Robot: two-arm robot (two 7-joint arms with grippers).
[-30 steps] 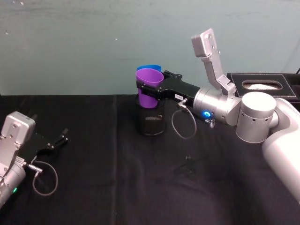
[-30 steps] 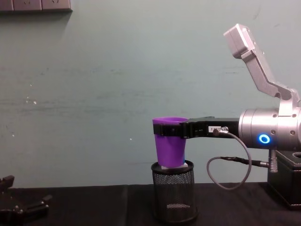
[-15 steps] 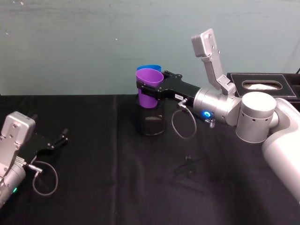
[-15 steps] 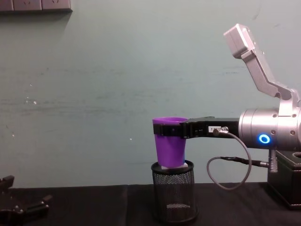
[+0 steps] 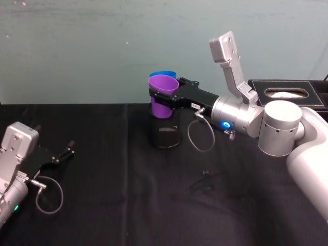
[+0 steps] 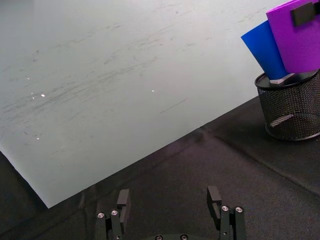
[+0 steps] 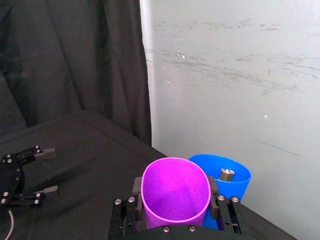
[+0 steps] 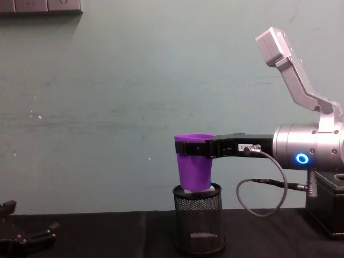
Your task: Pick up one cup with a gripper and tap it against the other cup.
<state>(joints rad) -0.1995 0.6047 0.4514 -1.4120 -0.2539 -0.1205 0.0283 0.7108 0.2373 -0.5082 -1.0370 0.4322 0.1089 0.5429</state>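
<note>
While the tap is in hand, grip: right gripper (image 5: pixel 165 97) is clamped across the purple cup (image 8: pixel 194 171) just under its rim, cup upright.
Purple cup position: raised, with its base at the mouth of the mesh holder (image 8: pixel 198 221).
Blue cup (image 7: pixel 239 181): stands leaning on top of the mesh holder, directly behind the purple cup. The 2 rims look touching or just beside; contact cannot be confirmed.
Left gripper (image 6: pixel 168 200): parked low above the table (image 5: pixel 128 205) at the left, jaws apart, holding nothing.
Risk 1: too firm a push could tip the leaning blue cup off or topple the light mesh holder.
Risk 2: lowering the purple cup could catch its base on the mesh holder's rim.
Risk 3: the walls are smooth and tapered, so a jolt at contact may let the purple cup slide down through the jaws.
</note>
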